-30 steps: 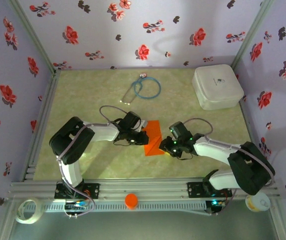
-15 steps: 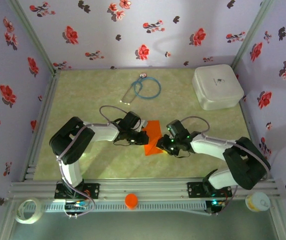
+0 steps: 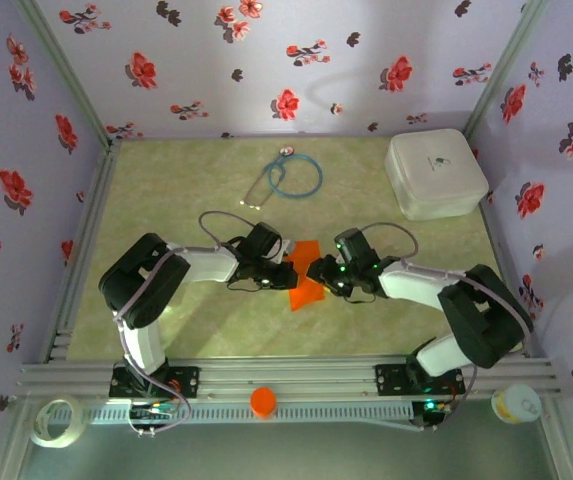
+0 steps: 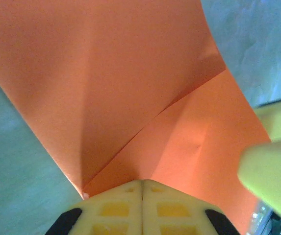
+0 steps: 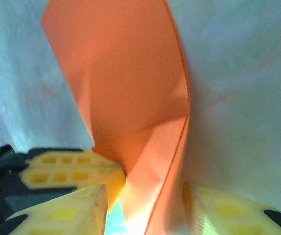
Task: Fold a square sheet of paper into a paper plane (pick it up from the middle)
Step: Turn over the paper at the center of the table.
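Note:
The square sheet of paper, bright orange and creased into folded flaps, sits mid-table between both grippers. My left gripper is at its left edge. In the left wrist view its jaws are pressed together at a corner of the sheet, which rises in front. My right gripper is at the sheet's right side. In the right wrist view it stands open, with a raised fold of the sheet between its fingers. The left gripper's fingers meet that fold. No finished paper plane is in view.
A white rounded box stands at the back right. A blue looped cord with a metal piece lies at the back centre. A small orange cap, a tape roll and a small tub sit by the front rail.
My right gripper has moved left onto the sheet and its jaws have widened. The sheet's right part has lifted and bent. The left gripper has stayed where it was.

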Tool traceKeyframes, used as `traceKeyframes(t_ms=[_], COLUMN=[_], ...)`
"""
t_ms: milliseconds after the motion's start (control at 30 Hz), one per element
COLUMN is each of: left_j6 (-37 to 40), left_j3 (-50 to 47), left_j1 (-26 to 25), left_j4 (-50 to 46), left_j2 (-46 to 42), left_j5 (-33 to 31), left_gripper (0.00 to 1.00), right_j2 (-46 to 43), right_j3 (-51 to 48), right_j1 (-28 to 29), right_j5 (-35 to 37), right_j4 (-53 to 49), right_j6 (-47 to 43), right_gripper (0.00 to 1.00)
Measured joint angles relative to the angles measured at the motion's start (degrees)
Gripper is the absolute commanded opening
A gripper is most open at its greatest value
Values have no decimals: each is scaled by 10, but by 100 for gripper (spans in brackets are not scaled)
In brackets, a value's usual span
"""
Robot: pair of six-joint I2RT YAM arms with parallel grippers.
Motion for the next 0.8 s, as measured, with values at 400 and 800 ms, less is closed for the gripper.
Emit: traceKeyframes(t_ms=[400,800], left_j6=[0,-6], left_j3=[-5,-9], left_j1=[1,3], left_j4=[15,24], left_j2=[0,-5], left_j5=[0,-2], left_gripper=[5,14], right_j2=[47,60], right_j3=[13,3], right_j1=[-42,-53], right_j5=[-38,-65], right_j4=[51,87], right_j6=[-17,-24], right_gripper=[22,0])
